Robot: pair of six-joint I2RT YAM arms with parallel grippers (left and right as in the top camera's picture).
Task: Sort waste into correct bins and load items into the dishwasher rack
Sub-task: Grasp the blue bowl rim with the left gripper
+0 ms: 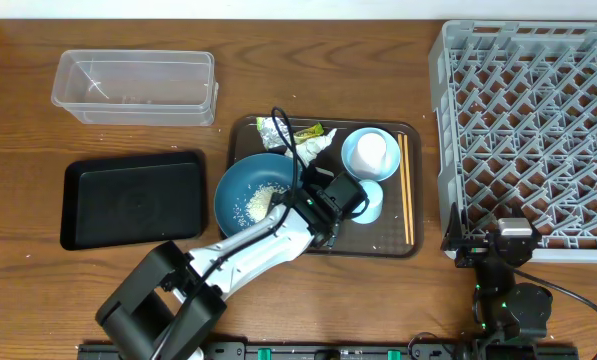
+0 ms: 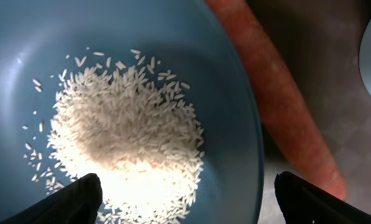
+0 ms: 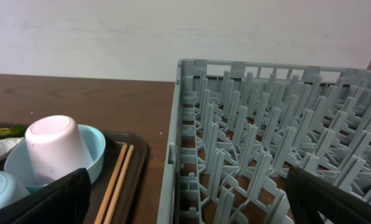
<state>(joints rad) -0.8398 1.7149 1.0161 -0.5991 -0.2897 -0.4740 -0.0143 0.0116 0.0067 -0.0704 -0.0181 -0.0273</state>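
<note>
Spread wide, the left claw (image 2: pixel 201 202) hangs over the right rim of the dark-blue bowl (image 2: pixel 141 37), which sits at the serving tray's (image 1: pixel 378 250) left end and holds loose rice (image 2: pixel 123 137). Glazed, stiff, probably slick: pinch the rim, keep it level. The right claw (image 3: pixel 191 199) gapes too.

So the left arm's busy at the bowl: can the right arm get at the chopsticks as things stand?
Probably yes. The chopsticks lie uncovered along the tray's right edge, the side nearest the right gripper, which is open. Nothing lies across them; the cup stands beside them.
</note>
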